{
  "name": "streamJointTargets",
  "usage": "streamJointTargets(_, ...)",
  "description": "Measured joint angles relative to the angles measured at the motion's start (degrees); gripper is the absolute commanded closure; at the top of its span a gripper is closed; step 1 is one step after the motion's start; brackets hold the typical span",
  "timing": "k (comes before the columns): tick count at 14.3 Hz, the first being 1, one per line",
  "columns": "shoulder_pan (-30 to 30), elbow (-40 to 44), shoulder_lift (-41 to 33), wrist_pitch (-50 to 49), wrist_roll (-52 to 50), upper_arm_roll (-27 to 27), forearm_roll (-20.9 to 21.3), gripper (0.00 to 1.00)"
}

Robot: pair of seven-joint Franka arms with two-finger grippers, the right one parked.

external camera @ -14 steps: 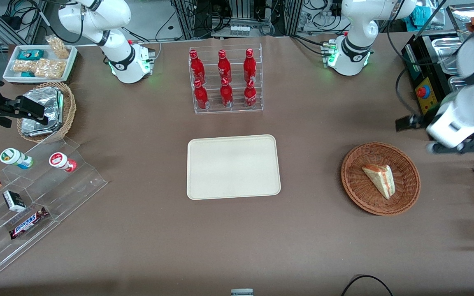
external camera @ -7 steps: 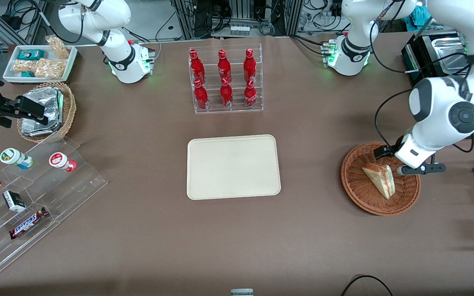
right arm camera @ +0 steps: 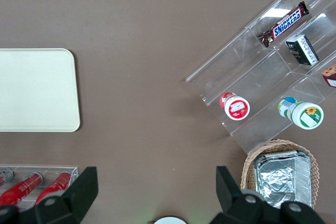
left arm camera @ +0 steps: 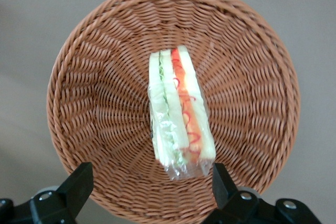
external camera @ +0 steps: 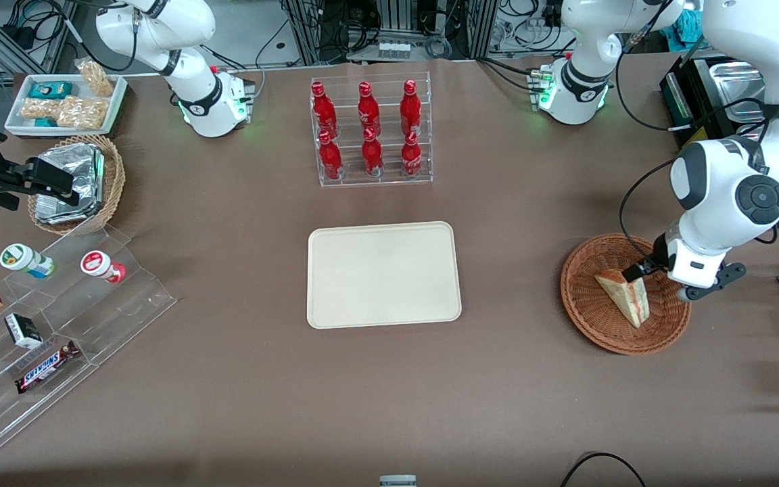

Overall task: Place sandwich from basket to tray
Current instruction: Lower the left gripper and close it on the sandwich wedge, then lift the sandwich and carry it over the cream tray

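Note:
The clear-wrapped sandwich [external camera: 625, 296] lies in the round reddish-brown wicker basket [external camera: 592, 318] toward the working arm's end of the table. In the left wrist view the sandwich [left arm camera: 180, 111] shows its green, red and orange layers inside the basket [left arm camera: 100, 77]. My left gripper [external camera: 635, 272] hangs over the basket, just above the sandwich's end farther from the front camera. It is open and empty [left arm camera: 149, 182], its fingers spread wider than the sandwich. The cream-beige tray [external camera: 383, 274] lies bare at the table's middle, also seen in the right wrist view [right arm camera: 37, 90].
A clear rack of red bottles [external camera: 370, 132] stands farther from the front camera than the tray. A tan basket of foil packets [external camera: 72, 182], a white snack tray [external camera: 65, 101] and a clear stepped display [external camera: 44, 325] sit toward the parked arm's end. Metal trays [external camera: 734, 81] stand near the working arm.
My left arm has swung in from the table's edge and come down over the basket, ending just above the sandwich. The sandwich and basket have not moved.

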Motion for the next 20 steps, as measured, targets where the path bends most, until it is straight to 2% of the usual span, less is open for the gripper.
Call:
streamJointTargets(3,-0.1,1.0,1.3,0.9,-9.0,0.0,0.0,0.0)
streamJointTargets(5,-0.2,1.4,3.7,3.8,-11.5,-0.1,0.0,0.0)
streamJointTargets(6,-0.2,1.5,5.2,5.1,-12.1,-0.1,0.0,0.06)
streamJointTargets(7,-0.2,1.5,6.8,6.3,-12.7,-0.2,0.0,0.3)
streamJointTargets(8,-0.2,1.8,8.5,7.5,-13.4,-0.3,0.0,0.65)
streamJointTargets(9,-0.2,2.2,9.8,8.0,-14.0,-0.4,0.0,0.85)
streamJointTargets(11,-0.2,3.1,10.8,8.1,-14.0,-0.5,0.0,0.9)
streamJointTargets(14,-0.5,4.5,9.7,5.1,-13.7,-0.6,0.1,0.91)
streamJointTargets(17,-3.4,8.2,7.1,-6.0,-7.5,-0.8,0.2,0.91)
streamJointTargets(20,-8.9,14.2,5.7,-15.4,-3.3,-1.1,0.1,0.91)
